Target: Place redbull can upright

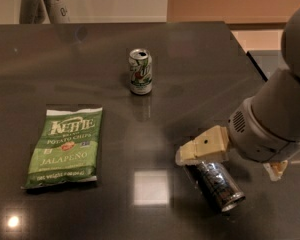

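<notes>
The redbull can [217,187], slim, dark blue and silver, lies on its side on the dark table [200,74] at the front right, its silver top pointing to the front right. My gripper [229,166] is open and low over the can. One beige finger [202,148] sits over the can's far end; the other finger [276,170] shows to the can's right, partly hidden behind my grey wrist. The can is not held.
A shorter white-and-green soda can [140,72] stands upright at the table's middle back. A green Kettle jalapeño chips bag [65,146] lies flat at the left. The table's right edge [250,59] runs close to my arm.
</notes>
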You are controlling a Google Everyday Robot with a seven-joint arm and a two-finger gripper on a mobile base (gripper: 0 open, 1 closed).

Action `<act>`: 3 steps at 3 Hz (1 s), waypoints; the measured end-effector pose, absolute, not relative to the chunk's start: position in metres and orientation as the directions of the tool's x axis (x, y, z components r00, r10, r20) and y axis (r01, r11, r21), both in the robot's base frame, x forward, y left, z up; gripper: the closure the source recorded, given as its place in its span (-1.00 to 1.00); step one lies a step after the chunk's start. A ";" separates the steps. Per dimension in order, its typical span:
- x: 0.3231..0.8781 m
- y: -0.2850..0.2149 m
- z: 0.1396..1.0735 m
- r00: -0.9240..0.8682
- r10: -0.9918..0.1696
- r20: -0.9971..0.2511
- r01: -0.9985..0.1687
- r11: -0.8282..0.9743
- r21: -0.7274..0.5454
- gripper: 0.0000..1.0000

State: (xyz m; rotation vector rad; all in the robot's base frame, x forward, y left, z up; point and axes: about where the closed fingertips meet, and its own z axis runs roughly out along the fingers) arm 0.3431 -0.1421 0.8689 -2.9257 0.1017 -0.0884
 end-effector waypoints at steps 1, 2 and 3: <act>0.346 -0.144 0.857 0.993 0.096 0.075 0.106 -0.985 -0.136 -1.00; 0.349 -0.145 0.846 0.979 0.189 0.080 0.195 -0.978 -0.075 -1.00; 0.350 -0.148 0.838 0.968 0.239 0.076 0.241 -0.970 -0.023 -0.65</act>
